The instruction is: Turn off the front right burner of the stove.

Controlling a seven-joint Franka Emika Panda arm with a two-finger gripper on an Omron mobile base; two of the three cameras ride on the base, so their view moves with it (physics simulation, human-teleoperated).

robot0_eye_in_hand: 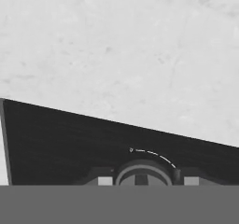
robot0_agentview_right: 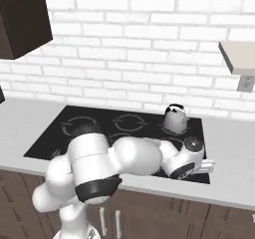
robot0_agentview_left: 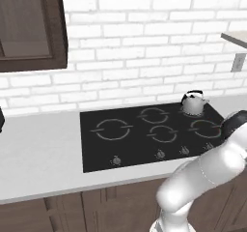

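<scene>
left base view: glossy black stove (robot0_agentview_left: 144,139) set into the pale grey bench (robot0_agentview_left: 38,153), four grey split-ring marks on the glass, none glowing red. front right burner (robot0_agentview_left: 205,127) at the right end, a thin grey ring, partly hidden by the white arm. silver kettle (robot0_agentview_left: 193,103) just behind it on the back right corner. row of small knobs (robot0_agentview_left: 160,154) along the front edge. white brick wall behind, dark cabinet (robot0_agentview_left: 29,25) at upper left.

right base view: arm folded low across the front of the stove (robot0_agentview_right: 50,133), end effector (robot0_agentview_right: 206,164) down at the front right corner of the glass, fingers showing past the wrist. kettle (robot0_agentview_right: 175,118) behind it, well apart. front right burner mostly covered by the arm. wall outlet (robot0_agentview_right: 244,83) under a shelf at right.

hand view: close on one knob (robot0_eye_in_hand: 142,174) at the bottom edge, a white arc mark above it on the black glass, a finger tip (robot0_eye_in_hand: 105,181) to either side. cannot tell whether closed on the knob or merely around it. pale bench (robot0_eye_in_hand: 116,45) beyond.
</scene>
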